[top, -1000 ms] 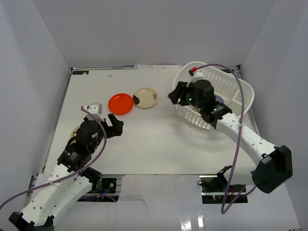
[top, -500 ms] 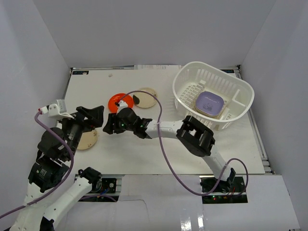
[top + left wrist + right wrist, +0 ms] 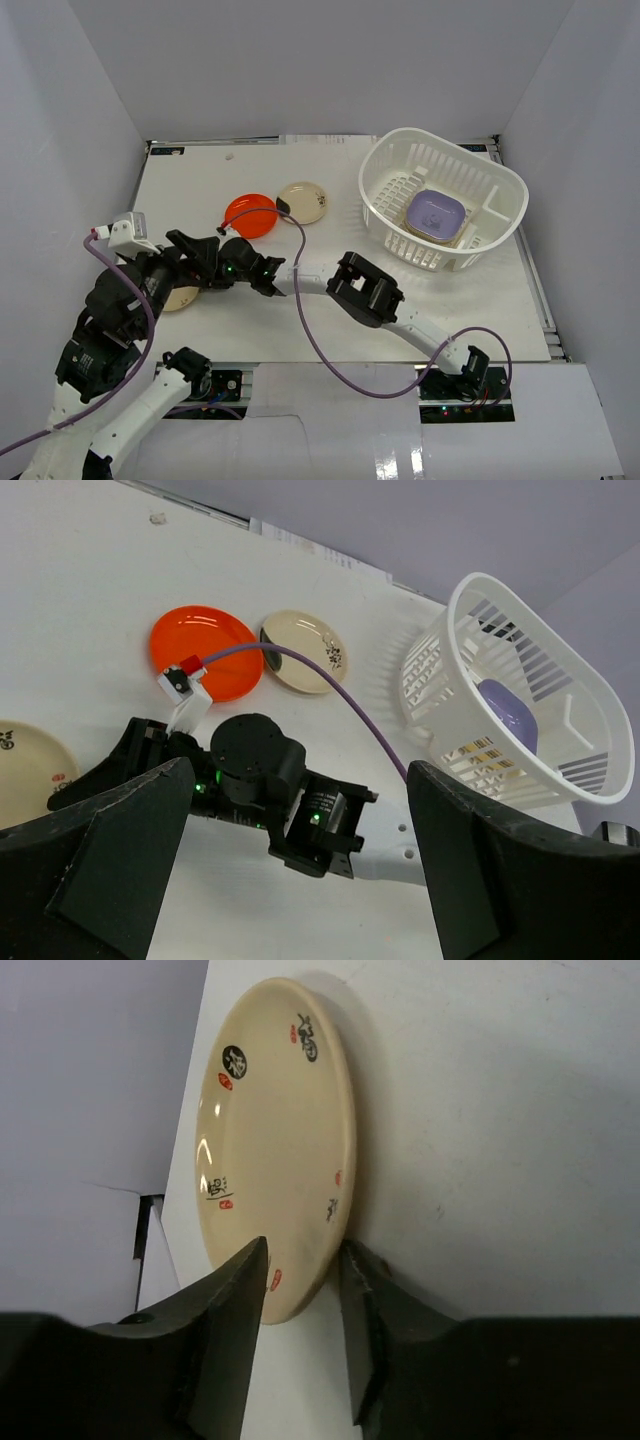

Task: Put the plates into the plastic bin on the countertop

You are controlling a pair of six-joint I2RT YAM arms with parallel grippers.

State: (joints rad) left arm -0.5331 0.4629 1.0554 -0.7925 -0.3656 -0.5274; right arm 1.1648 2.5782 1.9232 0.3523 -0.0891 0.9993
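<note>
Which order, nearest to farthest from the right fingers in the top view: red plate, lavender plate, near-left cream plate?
1. The near-left cream plate, its rim between the right fingers.
2. The red plate, back left of centre.
3. The lavender plate, inside the plastic bin, far right.

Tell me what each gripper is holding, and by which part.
The right gripper holds nothing yet, but is closing on the cream plate by its near rim; the left gripper is open and holds nothing.
</note>
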